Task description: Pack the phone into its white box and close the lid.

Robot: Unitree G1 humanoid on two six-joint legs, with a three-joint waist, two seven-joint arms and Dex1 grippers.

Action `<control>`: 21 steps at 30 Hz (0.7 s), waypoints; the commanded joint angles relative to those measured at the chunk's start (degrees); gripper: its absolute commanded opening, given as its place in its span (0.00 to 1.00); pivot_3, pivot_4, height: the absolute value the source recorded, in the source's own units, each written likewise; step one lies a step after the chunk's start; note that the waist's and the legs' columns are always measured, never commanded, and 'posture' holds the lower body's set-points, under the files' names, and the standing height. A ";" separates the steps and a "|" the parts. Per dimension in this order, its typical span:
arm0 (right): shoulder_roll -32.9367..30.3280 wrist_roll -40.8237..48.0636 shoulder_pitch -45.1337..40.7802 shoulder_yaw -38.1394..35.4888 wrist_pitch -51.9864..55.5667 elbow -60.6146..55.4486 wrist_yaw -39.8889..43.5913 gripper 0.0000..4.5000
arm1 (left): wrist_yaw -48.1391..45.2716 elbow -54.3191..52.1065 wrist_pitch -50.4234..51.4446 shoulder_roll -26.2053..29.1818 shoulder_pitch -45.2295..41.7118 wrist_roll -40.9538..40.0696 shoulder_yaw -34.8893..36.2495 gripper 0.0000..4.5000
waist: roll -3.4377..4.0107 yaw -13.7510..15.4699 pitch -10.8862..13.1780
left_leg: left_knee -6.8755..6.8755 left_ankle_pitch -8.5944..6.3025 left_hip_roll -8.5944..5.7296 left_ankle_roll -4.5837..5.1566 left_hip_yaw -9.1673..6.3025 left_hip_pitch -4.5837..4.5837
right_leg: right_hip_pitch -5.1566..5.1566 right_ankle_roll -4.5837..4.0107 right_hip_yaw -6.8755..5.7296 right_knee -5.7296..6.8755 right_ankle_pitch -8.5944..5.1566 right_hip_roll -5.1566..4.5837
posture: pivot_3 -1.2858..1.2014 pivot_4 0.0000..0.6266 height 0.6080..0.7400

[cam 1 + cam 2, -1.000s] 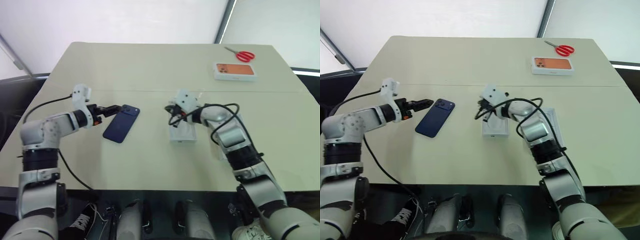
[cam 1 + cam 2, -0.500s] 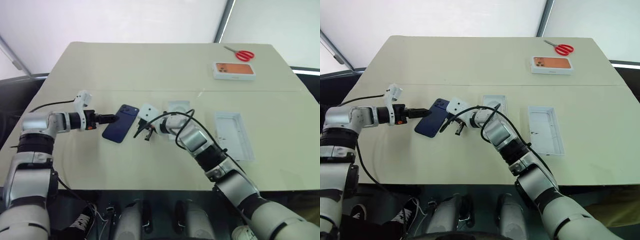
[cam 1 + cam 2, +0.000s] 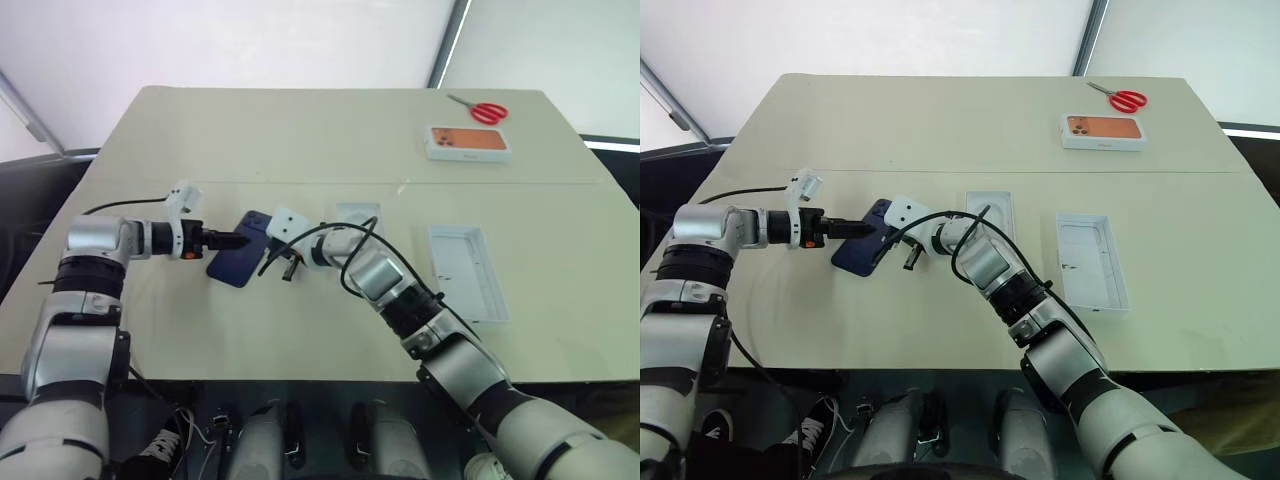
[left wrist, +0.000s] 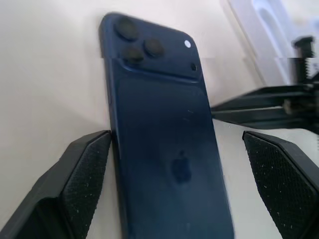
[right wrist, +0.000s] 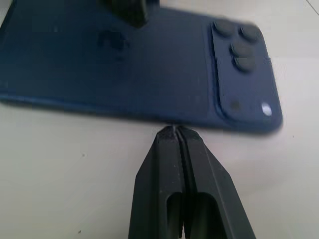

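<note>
While both arms are meeting at the table's (image 3: pixel 300 130) middle:
Left gripper (image 4: pixel 174 169): standing wide open astride the phone (image 4: pixel 164 134).
Right gripper (image 5: pixel 175 133): pressed shut, tips touching the phone's long edge.
White box (image 3: pixel 358 217): lying just beside.
Lid (image 3: pixel 468 272): lying further right.

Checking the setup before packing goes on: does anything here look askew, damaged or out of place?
Nothing looks damaged or spilled. The phone lies camera-side up, slanted on the table, apart from the white box and the lid. Scissors and an orange-printed box sit at the far edge.
</note>
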 commanded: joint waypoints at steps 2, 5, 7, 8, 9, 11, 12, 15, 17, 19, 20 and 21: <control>0.82 0.24 -1.52 -0.65 -1.62 -0.99 -0.01 0.01 | 0.28 -1.16 5.80 -3.52 4.13 -0.40 -3.14 0.99 | 0.01 -0.01 -0.02 | 0.00 0.00 0.00 0.00 -0.01 0.03 | 0.02 0.00 0.00 0.01 0.00 0.00 | 0.52 0.24 0.98; 0.63 0.49 -1.42 -1.17 -1.49 -0.87 0.09 0.01 | 0.77 -1.52 8.02 -4.58 4.01 -1.35 -2.04 0.99 | 0.02 0.13 -0.07 | 0.00 0.02 -0.01 0.04 -0.04 0.05 | 0.07 0.00 0.00 0.00 0.00 -0.01 | 0.52 0.24 0.98; 0.45 0.25 -1.40 -1.12 -1.71 -0.72 -0.08 0.01 | 1.10 -2.03 9.51 -5.10 3.91 -1.91 -1.29 0.99 | 0.01 0.17 -0.08 | 0.01 0.02 -0.02 0.04 -0.05 0.05 | 0.08 0.01 0.00 0.00 -0.01 -0.03 | 0.52 0.24 0.98; 0.41 0.19 -1.42 -1.12 -1.80 -0.65 -0.14 0.01 | 1.23 -2.14 10.13 -5.31 3.84 -2.14 -0.94 0.99 | 0.01 0.18 -0.08 | 0.01 0.02 -0.03 0.04 -0.06 0.05 | 0.08 0.01 0.00 0.00 -0.01 -0.03 | 0.52 0.24 0.98; 0.41 0.17 -1.43 -1.13 -1.85 -0.60 -0.18 0.01 | 1.34 -2.21 10.58 -5.43 3.79 -2.30 -0.66 0.99 | 0.01 0.19 -0.08 | 0.01 0.02 -0.03 0.04 -0.06 0.05 | 0.08 0.01 0.00 0.00 -0.01 -0.03 | 0.52 0.24 0.98; 0.15 -0.17 -1.35 -0.94 -2.12 -0.26 -0.38 0.01 | 2.24 -2.06 9.53 -5.75 3.95 -1.93 -0.05 0.99 | 0.01 0.19 -0.08 | 0.01 0.03 -0.03 0.05 -0.07 0.05 | 0.08 0.01 0.00 0.00 -0.01 -0.03 | 0.52 0.24 0.98; 0.08 -0.31 -1.34 -0.90 -2.21 -0.10 -0.53 0.01 | 2.69 -1.79 9.47 -5.96 3.91 -1.98 0.42 0.99 | 0.01 0.21 -0.08 | 0.01 0.03 -0.04 0.05 -0.08 0.05 | 0.09 0.01 0.00 0.00 -0.01 -0.03 | 0.52 0.24 0.98; -0.08 -0.21 -1.12 -0.99 -2.46 -0.36 -0.37 0.01 | 3.64 -0.74 8.43 -5.93 3.67 -2.30 2.41 0.99 | 0.01 0.27 -0.08 | 0.01 0.03 -0.04 0.05 -0.10 0.05 | 0.10 0.01 -0.01 0.00 -0.01 -0.04 | 0.52 0.24 0.98; -0.52 -0.53 -0.62 -0.73 -2.79 -0.70 -0.31 0.00 | 4.08 -0.07 8.91 -5.62 3.55 -2.97 4.33 0.93 | 0.01 0.28 -0.08 | 0.01 0.03 -0.05 0.05 -0.11 0.05 | 0.10 0.01 -0.02 0.00 -0.01 -0.04 | 0.52 0.24 0.98; -0.70 -0.77 -0.22 -0.61 -2.84 -0.86 -0.45 0.00 | 4.56 0.26 9.33 -5.34 3.68 -3.28 5.33 0.80 | 0.01 0.19 -0.08 | 0.01 0.03 -0.05 0.05 -0.12 0.05 | 0.10 0.01 -0.02 0.00 -0.01 -0.05 | 0.52 0.24 0.98; -0.61 -0.62 -0.11 -0.80 -2.65 -0.92 -0.47 0.00 | 4.79 0.35 9.60 -5.30 3.78 -3.42 5.72 0.70 | 0.01 0.09 -0.08 | 0.01 0.03 -0.05 0.05 -0.11 0.04 | 0.09 0.01 -0.01 0.00 -0.01 -0.04 | 0.52 0.24 0.98; -0.64 -0.66 -0.09 -0.77 -2.82 -0.95 -0.48 0.00 | 4.51 0.14 9.55 -5.15 4.09 -3.64 5.89 0.60 | 0.01 -0.01 -0.08 | 0.01 0.03 -0.05 0.05 -0.11 0.04 | 0.08 0.01 -0.01 0.00 -0.01 -0.04 | 0.52 0.24 0.98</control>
